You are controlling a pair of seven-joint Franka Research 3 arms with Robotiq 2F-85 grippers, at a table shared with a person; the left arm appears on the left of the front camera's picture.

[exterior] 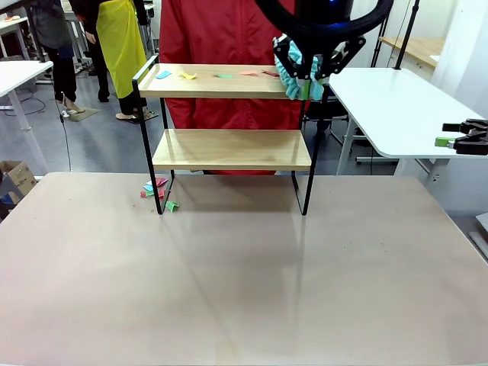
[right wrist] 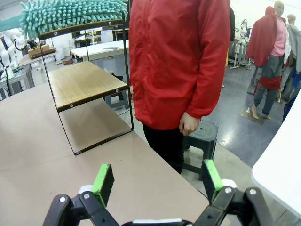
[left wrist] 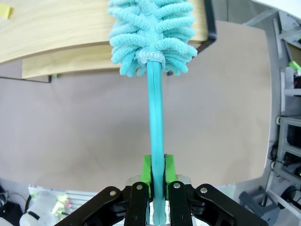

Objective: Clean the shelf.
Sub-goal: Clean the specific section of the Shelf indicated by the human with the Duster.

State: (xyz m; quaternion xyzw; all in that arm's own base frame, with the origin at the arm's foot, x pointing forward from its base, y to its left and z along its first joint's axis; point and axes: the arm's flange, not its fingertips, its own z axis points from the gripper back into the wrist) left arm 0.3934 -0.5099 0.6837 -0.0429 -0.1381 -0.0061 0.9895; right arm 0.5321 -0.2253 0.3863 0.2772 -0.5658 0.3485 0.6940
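The left claw [left wrist: 157,168] grips duster [left wrist: 150,33] near paper scraps [exterior: 188,75] on shelf [exterior: 229,149]; right claw [right wrist: 158,181] gapes.

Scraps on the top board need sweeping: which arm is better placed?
Left: the left gripper is shut on the duster, its head at the shelf's top board near the scraps; the right gripper is open, empty.

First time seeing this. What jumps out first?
A fluffy turquoise duster, clamped in the left gripper, sits at the right end of the top board of the shelf. Coloured paper scraps litter that board, with more on the table by its left legs. A person in a red jacket stands behind.
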